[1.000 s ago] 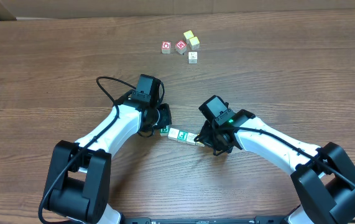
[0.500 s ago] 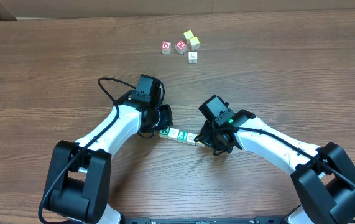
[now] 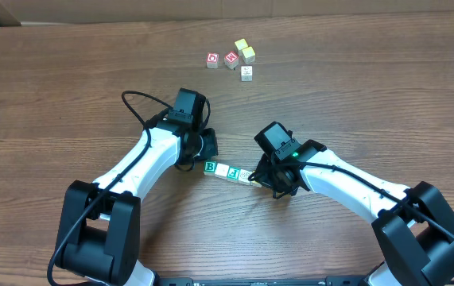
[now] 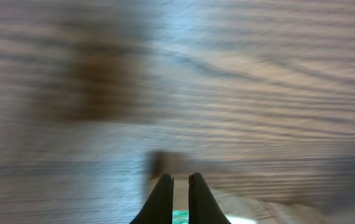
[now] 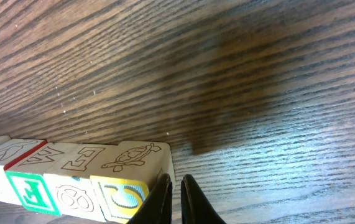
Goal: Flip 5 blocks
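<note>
- On the table [image 3: 354, 95], between the two arms, the blocks [image 3: 228, 171] lie in one tight row, face to face. The row runs from a green B at its left end toward the right gripper [image 5: 175, 182].
- From the right wrist, the end block [image 5: 133, 158] shows a turtle outline on top and a yellow face on its side. Its neighbours carry letters, and one face is green.
- The right gripper has its fingers nearly together with nothing between them. The tips sit right at the turtle block's outer end; I cannot tell whether they touch it.
- The left gripper [image 4: 180, 180] has its fingers closed to a slit and holds nothing. It sits just beside the row's B end. Its wrist view is blurred, with a green scrap below the tips.
- Well apart, toward the far edge, lies a cluster: two red cubes [image 3: 212, 60], two yellowish cubes [image 3: 248, 55] and one white cube [image 3: 246, 72].
</note>
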Tool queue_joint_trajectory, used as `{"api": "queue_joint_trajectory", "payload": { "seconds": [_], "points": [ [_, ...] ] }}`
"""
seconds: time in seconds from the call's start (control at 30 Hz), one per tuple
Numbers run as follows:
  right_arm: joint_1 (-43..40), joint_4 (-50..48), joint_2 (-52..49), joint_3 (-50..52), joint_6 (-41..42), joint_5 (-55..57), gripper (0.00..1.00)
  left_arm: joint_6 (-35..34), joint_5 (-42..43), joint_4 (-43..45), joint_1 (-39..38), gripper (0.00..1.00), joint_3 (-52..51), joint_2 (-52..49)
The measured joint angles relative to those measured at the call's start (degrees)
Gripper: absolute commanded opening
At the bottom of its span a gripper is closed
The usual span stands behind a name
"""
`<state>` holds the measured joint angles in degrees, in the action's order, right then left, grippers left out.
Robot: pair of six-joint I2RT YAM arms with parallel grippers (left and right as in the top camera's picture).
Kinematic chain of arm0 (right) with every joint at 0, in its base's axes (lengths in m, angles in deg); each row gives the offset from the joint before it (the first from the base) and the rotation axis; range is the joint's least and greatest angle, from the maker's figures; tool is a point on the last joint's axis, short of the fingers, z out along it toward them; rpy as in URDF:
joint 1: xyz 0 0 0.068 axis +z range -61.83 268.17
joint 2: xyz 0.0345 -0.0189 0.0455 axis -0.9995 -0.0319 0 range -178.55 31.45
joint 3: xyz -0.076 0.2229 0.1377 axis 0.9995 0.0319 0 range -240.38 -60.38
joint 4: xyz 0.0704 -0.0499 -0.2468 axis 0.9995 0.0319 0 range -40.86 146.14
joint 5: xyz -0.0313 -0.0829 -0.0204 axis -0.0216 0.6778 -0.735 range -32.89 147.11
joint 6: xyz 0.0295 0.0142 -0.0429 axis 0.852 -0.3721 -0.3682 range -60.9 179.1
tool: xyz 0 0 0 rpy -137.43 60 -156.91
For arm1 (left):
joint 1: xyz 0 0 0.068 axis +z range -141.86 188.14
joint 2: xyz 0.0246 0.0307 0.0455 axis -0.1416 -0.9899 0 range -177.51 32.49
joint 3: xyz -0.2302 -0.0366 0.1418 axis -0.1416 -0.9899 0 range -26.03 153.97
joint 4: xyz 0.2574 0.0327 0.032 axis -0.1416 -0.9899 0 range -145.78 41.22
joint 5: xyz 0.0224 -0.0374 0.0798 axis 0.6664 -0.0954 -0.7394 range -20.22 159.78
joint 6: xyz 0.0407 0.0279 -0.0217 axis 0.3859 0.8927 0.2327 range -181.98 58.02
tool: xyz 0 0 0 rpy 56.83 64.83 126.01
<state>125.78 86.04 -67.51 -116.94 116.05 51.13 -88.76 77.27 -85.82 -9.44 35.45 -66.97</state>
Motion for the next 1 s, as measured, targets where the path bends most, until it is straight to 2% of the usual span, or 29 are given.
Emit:
{"api": "queue_joint_trajectory", "payload": {
  "seconds": [0.17, 0.67, 1.0],
  "points": [
    [0.0, 0.0, 0.0, 0.0, 0.02, 0.0, 0.09, 0.0, -4.44, -5.55, 0.04, 0.04, 0.02, 0.0],
    [0.0, 0.0, 0.0, 0.0, 0.0, -0.02, 0.09, 0.0, -3.65, -4.22, 0.04, 0.04, 0.02, -0.11],
    [0.0, -0.02, 0.0, 0.0, 0.02, 0.0, 0.09, 0.48, -3.43, -4.72, 0.04, 0.04, 0.02, -4.0]
  ]
}}
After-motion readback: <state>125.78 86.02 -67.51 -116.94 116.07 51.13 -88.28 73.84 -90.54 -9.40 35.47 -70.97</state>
